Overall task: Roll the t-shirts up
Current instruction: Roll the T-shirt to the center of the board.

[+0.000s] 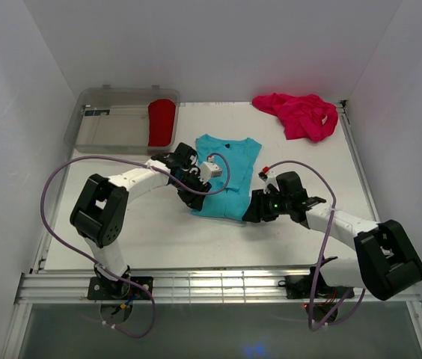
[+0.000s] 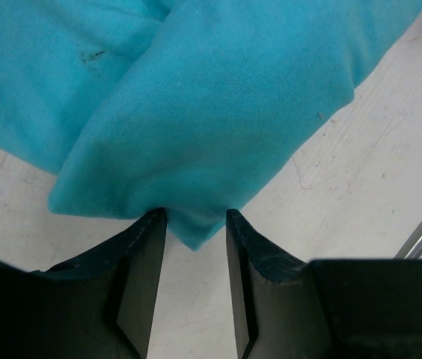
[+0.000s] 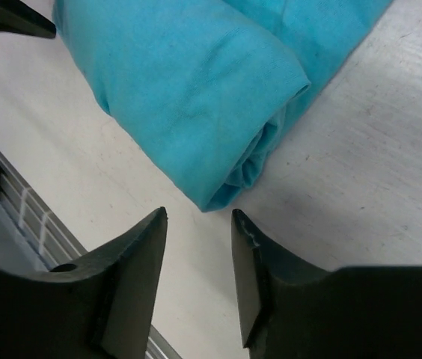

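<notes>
The turquoise t-shirt point(image 1: 230, 168) lies mid-way across the table point(image 1: 121, 239), near end rolled. The left gripper point(image 2: 194, 217) is half open with a cloth corner between its tips, grip or not, can't tell. The right gripper point(image 3: 200, 217) has its jaws apart, empty, just off the roll.

The left arm point(image 1: 132, 182) and right arm point(image 1: 338, 222) have white links between bulky black joint housings. A purple cable point(image 1: 54, 187) runs from base to wrist on each. A white box point(image 1: 209, 170) sits on the left wrist, and a green light point(image 1: 276, 202) glows on the right. The left gripper point(image 2: 196, 213) and right gripper point(image 3: 198, 213) have matte black wedge fingers point(image 3: 256, 262), scuffed at the edges.
</notes>
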Robot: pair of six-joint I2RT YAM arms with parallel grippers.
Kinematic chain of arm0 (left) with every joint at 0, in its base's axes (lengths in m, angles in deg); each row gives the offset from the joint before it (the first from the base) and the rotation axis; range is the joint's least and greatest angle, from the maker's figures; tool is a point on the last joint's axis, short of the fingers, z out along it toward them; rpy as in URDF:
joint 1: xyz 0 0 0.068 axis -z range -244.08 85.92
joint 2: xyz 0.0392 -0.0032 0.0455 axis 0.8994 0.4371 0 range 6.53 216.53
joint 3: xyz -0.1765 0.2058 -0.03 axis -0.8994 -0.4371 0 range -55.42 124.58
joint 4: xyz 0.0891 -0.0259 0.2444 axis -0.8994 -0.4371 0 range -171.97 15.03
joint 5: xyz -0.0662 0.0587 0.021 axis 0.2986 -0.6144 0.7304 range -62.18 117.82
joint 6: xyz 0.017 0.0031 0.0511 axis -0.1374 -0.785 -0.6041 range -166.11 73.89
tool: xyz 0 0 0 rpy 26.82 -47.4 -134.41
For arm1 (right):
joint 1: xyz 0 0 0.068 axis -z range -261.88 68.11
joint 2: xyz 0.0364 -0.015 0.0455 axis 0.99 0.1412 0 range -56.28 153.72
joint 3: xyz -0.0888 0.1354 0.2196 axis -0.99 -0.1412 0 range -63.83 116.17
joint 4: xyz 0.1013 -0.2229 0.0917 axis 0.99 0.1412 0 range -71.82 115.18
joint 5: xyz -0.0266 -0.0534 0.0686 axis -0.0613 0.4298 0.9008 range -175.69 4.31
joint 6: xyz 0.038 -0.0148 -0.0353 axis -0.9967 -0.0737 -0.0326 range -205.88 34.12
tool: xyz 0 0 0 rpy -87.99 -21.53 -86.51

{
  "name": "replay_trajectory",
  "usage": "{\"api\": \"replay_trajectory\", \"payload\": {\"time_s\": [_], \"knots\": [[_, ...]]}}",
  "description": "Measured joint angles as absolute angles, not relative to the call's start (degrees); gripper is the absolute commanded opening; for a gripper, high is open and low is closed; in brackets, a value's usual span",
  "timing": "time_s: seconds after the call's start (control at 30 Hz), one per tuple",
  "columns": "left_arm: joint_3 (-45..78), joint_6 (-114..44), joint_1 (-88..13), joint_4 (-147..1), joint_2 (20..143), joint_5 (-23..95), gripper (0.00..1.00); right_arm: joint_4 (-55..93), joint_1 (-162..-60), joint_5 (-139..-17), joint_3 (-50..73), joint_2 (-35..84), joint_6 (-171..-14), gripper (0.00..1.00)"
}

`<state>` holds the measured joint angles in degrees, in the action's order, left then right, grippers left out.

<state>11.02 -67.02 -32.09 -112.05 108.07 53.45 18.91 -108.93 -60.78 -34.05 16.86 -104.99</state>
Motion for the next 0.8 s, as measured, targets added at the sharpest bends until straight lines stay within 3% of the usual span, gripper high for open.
{"api": "replay_trajectory", "payload": {"time_s": [0.1,0.43,0.6,0.8], "knots": [[11.02,-67.04,-32.09,-111.83,108.09,53.25,0.48,15.37,-108.95,-60.00,-35.56,17.54,-106.59,0.36],[9.16,-67.54,-32.09,-109.91,108.15,51.08,0.49,8.55,-108.19,-57.66,-35.99,21.21,-106.70,0.28],[8.79,-67.57,-32.09,-109.49,108.39,50.89,0.49,8.10,-107.69,-57.09,-35.99,24.12,-106.30,0.08],[8.33,-67.76,-32.09,-108.86,108.42,50.19,0.49,8.99,-105.65,-56.28,-35.86,24.34,-104.73,0.08]]}}
